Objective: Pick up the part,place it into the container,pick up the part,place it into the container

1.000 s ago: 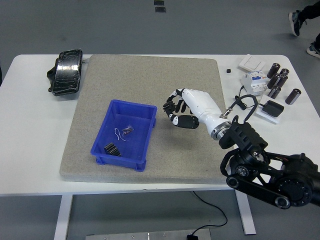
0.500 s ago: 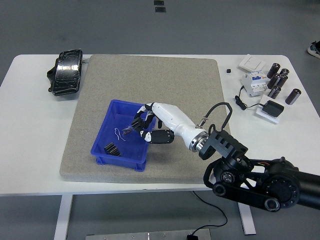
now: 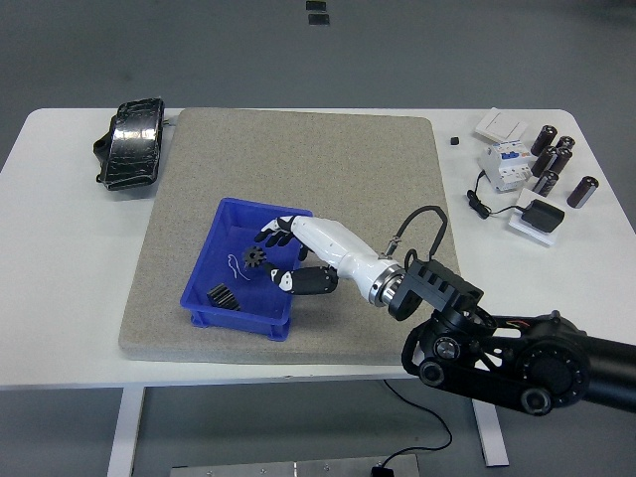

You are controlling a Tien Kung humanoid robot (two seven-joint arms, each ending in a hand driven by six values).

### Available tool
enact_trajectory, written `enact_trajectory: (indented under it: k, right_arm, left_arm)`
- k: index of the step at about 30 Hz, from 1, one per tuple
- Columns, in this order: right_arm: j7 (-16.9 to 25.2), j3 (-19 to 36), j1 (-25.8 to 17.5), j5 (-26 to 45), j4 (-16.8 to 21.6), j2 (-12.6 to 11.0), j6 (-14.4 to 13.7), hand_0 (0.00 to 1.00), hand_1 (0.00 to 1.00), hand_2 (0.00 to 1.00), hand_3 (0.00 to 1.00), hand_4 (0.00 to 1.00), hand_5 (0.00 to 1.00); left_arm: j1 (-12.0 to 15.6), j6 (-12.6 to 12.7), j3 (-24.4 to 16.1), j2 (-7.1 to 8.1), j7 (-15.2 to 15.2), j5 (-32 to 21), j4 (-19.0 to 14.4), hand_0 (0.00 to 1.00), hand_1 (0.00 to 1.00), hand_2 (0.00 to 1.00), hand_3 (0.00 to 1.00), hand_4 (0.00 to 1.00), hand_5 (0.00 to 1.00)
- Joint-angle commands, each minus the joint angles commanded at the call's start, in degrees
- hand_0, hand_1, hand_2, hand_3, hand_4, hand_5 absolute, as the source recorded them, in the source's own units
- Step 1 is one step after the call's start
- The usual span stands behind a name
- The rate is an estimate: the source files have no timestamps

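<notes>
The right hand point(image 3: 275, 254) reaches from the lower right over the blue container point(image 3: 205, 277), which stands on the grey mat point(image 3: 298, 159) on the white table point(image 3: 60, 268). Its white and black fingers point(image 3: 268, 235) are spread above the inside of the container and do not close around anything. Just below the fingertips, a small dark gear-shaped part point(image 3: 255, 259) is seen inside the container; I cannot tell if it touches the fingers or is already free from them. A second dark part point(image 3: 222, 295) lies on the container floor near its front left corner, and a thin pale wire-like piece point(image 3: 235, 264) lies between the two. The left arm is not visible. On the far left of the table lies a black glossy object point(image 3: 131, 142), partly beside the edge of the mat. On the right side of the table, well apart from the container, there are several dark cylinders point(image 3: 556, 159), a white breaker-like unit point(image 3: 504, 161), a white switch plate point(image 3: 500, 124) and a small black box point(image 3: 542, 216) with a cable.
</notes>
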Motion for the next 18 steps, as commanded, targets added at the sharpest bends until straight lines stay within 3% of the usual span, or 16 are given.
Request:
enact_trajectory:
  k: [8,10,18]
  right_arm:
    - [0.38,1.07,-0.46,-0.42,0.06,0.09,-0.78,0.532,0.755,0.78,0.798,0.666,0.239]
    - [0.66,1.87,-0.82,-0.54,0.16,0.11,-1.33,0.515,0.744,0.759,0.78,0.695,0.283]
    - [1.21,8.09,-3.11,-1.15,-0.37,-1.0,-3.56,0.49,0.721,0.734,0.757,0.693,0.289]
  left_arm:
    - [-0.05,-0.07,-0.01,-0.08,0.03,0.09,0.0,0.669,0.649,0.625,0.545,0.769,0.704]
    - [-0.03,-0.06,-0.02,-0.11,0.07,0.12,-0.02,0.669,0.649,0.625,0.541,0.768,0.7]
    - [-0.04,-0.04,0.08,-0.34,0.05,0.27,-0.03,0.669,0.649,0.624,0.54,0.761,0.689]
